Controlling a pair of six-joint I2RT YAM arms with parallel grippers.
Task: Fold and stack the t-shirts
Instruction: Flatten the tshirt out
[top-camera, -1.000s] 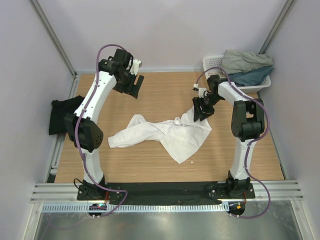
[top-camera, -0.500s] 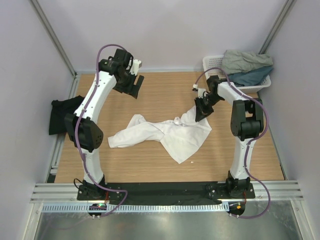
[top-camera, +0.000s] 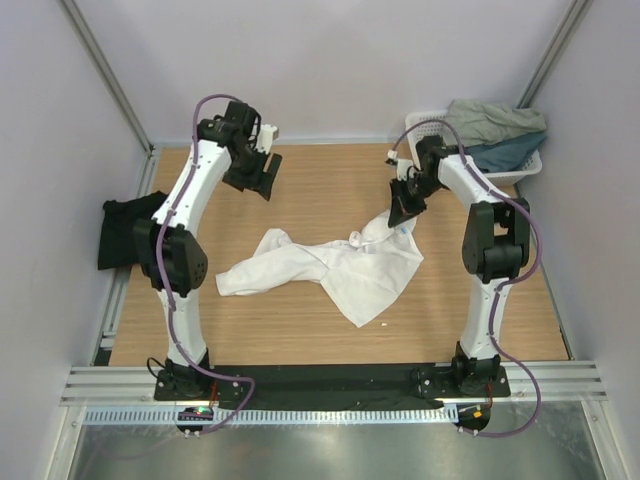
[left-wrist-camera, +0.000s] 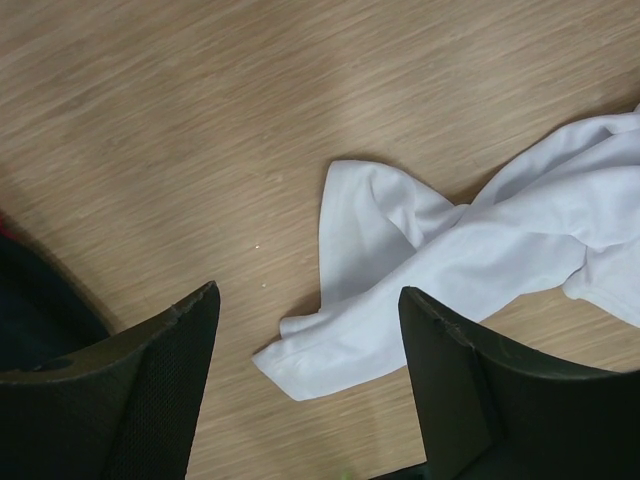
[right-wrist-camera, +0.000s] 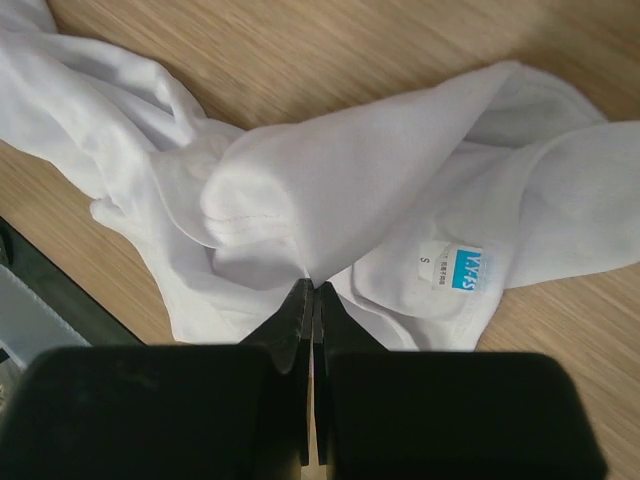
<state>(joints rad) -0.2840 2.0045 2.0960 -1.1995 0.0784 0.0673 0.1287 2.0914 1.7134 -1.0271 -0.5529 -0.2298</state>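
Shirts: the white shirt (top-camera: 330, 265) lies crumpled in the middle of the surface (top-camera: 330, 180). The right tool (right-wrist-camera: 308, 288) is clamped on its edge near the blue label (right-wrist-camera: 463, 268). The left tool (left-wrist-camera: 308, 295) is apart and holds nothing.

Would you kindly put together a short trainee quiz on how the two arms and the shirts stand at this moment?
1. True or false: the right gripper is shut on the crumpled white cloth t-shirt.
2. The black cloth t-shirt lies: A in the right gripper; B at the wooden table's left edge; C under the white t-shirt.
3. Fill in: the jaws of the left gripper stand ___.
Key: 1 true; 2 B; 3 open.
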